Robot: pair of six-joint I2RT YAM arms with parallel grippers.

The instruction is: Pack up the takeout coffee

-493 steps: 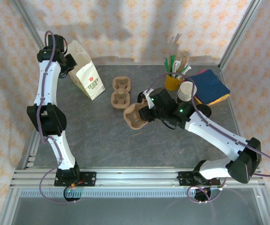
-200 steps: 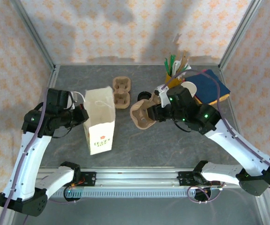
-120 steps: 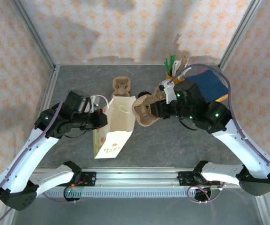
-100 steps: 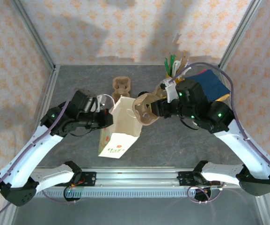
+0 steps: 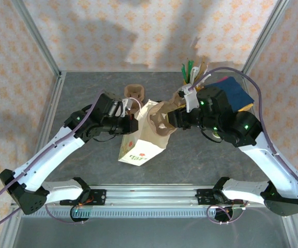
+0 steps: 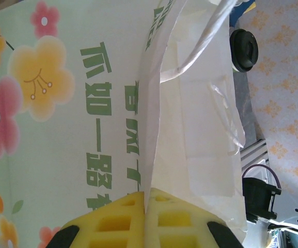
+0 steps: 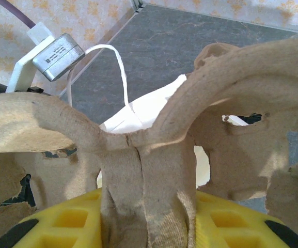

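My left pincer (image 6: 146, 227) stays clenched on the rim of the paper bag (image 5: 138, 144). I have swung the bag to centre, mouth tilted toward my right pincer (image 7: 143, 227), which grasps the pulp carrier (image 5: 156, 123), now at that mouth. The takeout coffee (image 6: 243, 49) stands on the table (image 5: 81, 93) beyond the bag, judged not yet packed.

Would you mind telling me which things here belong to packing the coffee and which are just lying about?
In the job: paper bag, pinched by the left gripper; pulp cup carrier, held by the right gripper; black-lidded coffee cup.
Lying about: second pulp carrier; cup of sticks and straws; blue napkin stack.
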